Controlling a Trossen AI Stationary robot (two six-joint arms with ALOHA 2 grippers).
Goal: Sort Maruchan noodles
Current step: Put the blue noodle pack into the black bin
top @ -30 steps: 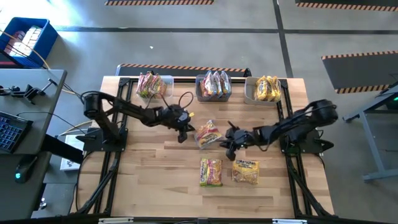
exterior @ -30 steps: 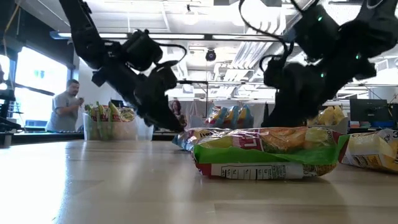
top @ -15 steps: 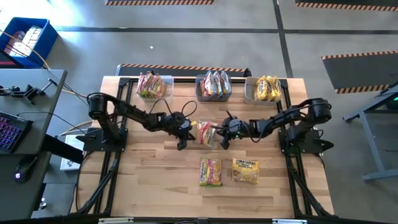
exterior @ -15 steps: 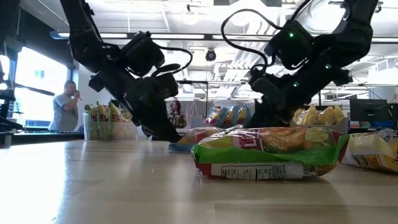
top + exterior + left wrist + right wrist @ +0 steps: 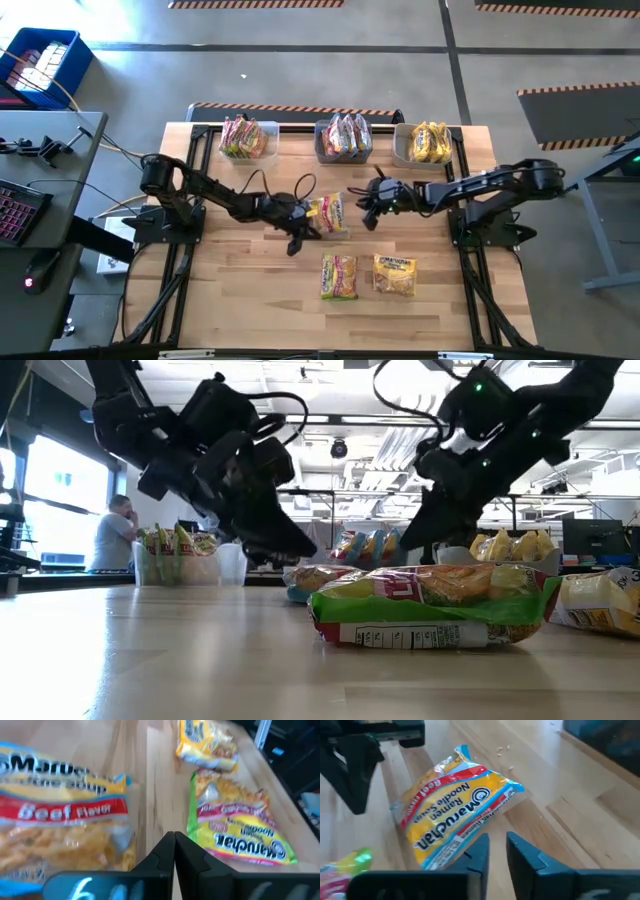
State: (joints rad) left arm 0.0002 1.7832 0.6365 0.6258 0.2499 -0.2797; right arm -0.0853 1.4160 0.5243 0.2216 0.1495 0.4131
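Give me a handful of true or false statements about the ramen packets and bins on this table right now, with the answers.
1. Three loose packets lie on the table outside the bins. True: the beef packet, the green-edged packet and the yellow packet.
2. The left gripper holds the beef packet in the air. False: its fingers are shut on nothing and the packet lies on the table.
3. Three bins stand along the far edge, each holding packets. True.
4. The right gripper is reaching into the right-hand bin. False: it hovers over the table near the beef packet.

Three loose ramen packets [image 5: 338, 276] mid-table; others, seemingly sorted, in bins [image 5: 345, 137].
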